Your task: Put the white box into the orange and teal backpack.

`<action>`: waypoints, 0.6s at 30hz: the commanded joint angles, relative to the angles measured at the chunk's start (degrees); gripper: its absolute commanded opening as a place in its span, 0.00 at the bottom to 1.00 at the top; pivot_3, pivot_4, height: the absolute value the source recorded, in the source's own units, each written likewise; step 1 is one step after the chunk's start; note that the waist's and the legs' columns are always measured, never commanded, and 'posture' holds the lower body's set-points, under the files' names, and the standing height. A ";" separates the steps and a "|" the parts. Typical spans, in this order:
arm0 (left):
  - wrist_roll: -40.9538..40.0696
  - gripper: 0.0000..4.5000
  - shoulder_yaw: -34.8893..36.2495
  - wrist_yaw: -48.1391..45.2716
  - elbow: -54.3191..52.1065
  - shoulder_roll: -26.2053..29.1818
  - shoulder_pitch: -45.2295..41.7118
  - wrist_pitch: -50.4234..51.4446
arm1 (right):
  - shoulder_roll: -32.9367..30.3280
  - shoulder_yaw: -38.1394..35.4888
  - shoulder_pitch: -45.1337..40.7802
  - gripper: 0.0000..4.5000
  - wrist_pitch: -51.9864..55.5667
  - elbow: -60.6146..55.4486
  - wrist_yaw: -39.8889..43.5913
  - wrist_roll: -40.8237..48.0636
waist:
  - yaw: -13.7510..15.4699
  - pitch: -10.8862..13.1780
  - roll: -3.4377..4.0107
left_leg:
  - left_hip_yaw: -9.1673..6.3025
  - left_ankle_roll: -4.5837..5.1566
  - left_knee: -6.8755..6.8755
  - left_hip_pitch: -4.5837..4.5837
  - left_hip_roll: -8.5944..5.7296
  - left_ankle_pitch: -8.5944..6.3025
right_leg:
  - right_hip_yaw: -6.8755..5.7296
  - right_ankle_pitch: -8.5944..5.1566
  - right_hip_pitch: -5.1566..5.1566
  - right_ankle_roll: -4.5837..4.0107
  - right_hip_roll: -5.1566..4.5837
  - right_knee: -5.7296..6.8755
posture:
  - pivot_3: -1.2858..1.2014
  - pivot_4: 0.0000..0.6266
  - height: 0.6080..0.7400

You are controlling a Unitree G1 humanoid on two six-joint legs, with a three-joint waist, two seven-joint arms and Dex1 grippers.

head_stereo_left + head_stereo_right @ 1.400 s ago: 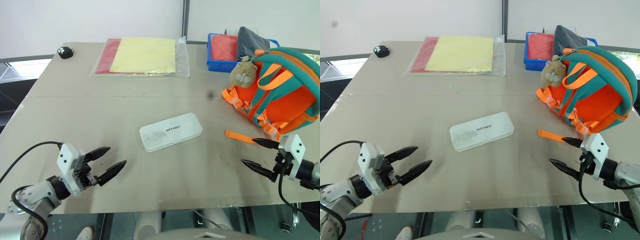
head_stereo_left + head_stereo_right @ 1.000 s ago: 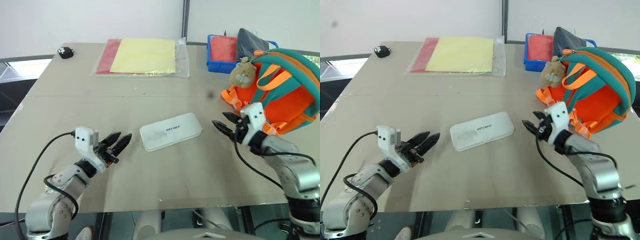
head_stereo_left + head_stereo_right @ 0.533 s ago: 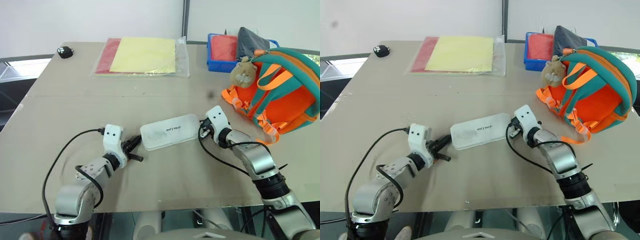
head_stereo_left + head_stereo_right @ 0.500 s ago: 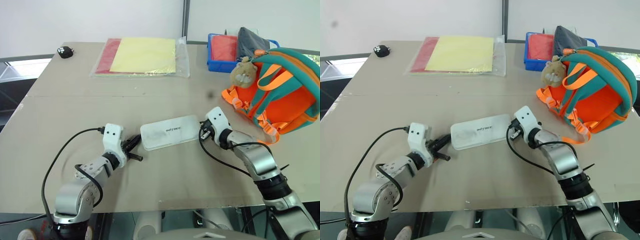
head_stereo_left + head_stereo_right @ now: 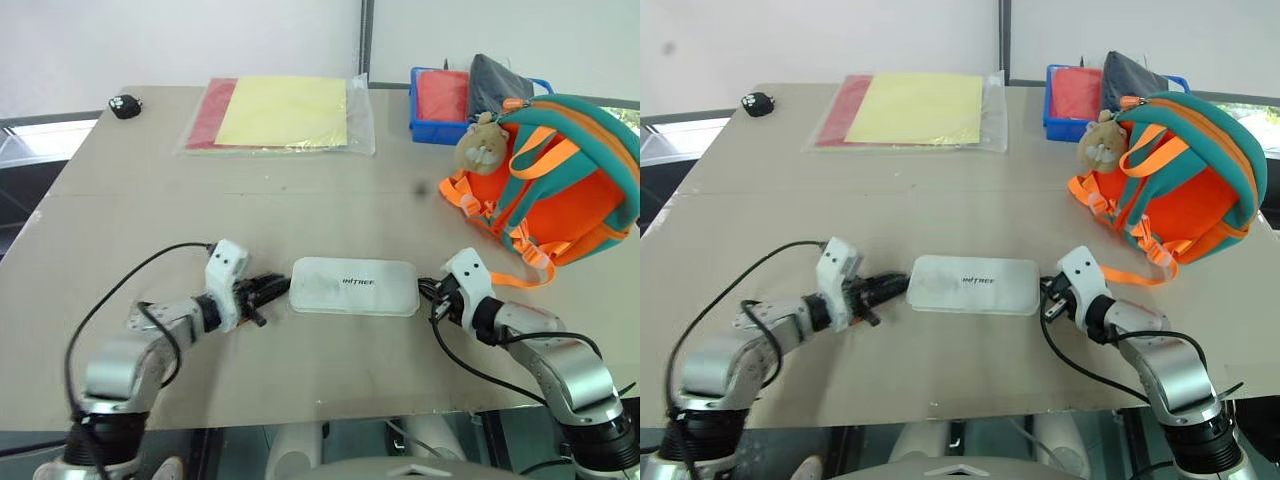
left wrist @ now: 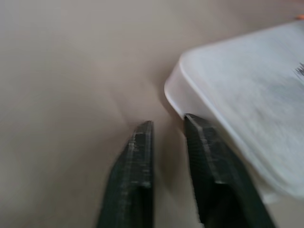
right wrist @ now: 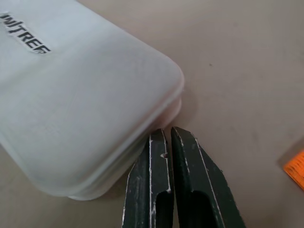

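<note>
The white box (image 5: pixel 354 286) lay flat on the table (image 5: pixel 150 200) near the front edge, between the 2 grippers, with the orange and teal backpack (image 5: pixel 560 180) standing well apart at the right rear. The left gripper (image 5: pixel 266 291) sat at the box's left end with its 2 fingers a narrow gap apart, one fingertip (image 6: pixel 192 124) right against the box's rounded corner and nothing between them. The right gripper (image 7: pixel 164 135) rested at the box's right end, fingers pressed together, tips touching the seam where lid meets base.

The box looked like stiff, smooth plastic, probably light and rather slippery, and too flat to pinch easily from above. Its 2 short ends seemed the sensible places to take hold, squeezing inward from both sides so it could be lifted level.

Around it, a yellow sheet (image 5: pixel 283 110) in a clear sleeve lay at the far side, a blue tray (image 5: pixel 455 92) stood behind the backpack, and a small black object (image 5: pixel 124 105) sat at the far left corner. An orange strap (image 5: pixel 510 279) trailed across the table just beyond the right gripper and could snag on the way. A plush charm (image 5: pixel 480 145) hung on the backpack's left side.
</note>
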 commanded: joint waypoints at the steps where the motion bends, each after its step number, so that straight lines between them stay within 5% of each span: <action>1: -5.68 0.68 8.28 -4.55 3.31 5.60 0.24 6.69 | -1.57 -1.80 -0.24 0.00 -1.79 -1.69 0.77 -0.16 | 0.16 0.05 0.08 | -0.02 0.00 -0.03 0.01 0.00 0.00 | -0.02 -0.01 -0.01 0.00 0.01 0.00 | 0.52 0.24 1.00; 4: -15.02 0.98 11.31 -8.53 6.12 8.97 -0.77 19.00 | -2.71 -1.43 -0.48 0.00 -3.04 -0.44 1.58 -0.62 | 0.44 0.05 0.08 | -0.01 0.00 -0.02 0.00 -0.01 0.00 | -0.04 -0.02 -0.01 0.01 -0.02 -0.03 | 0.52 0.24 1.00; 8: -19.89 0.99 8.00 -4.39 9.42 6.28 -7.69 32.21 | -2.75 0.42 -3.98 0.00 -5.12 2.86 2.49 -2.19 | 0.44 0.05 0.03 | 0.01 0.00 0.07 -0.01 -0.12 0.00 | -0.03 -0.01 0.03 0.04 -0.13 -0.05 | 0.52 0.24 1.00; 18: -18.55 0.99 2.18 2.07 12.46 -6.64 -16.03 34.89 | 3.85 9.71 -11.35 0.00 -9.61 11.77 5.49 -4.94 | -0.09 -0.04 -0.09 | -0.10 0.01 0.07 0.05 -0.11 0.01 | 0.01 0.14 0.08 0.23 0.01 0.09 | 0.52 0.24 1.00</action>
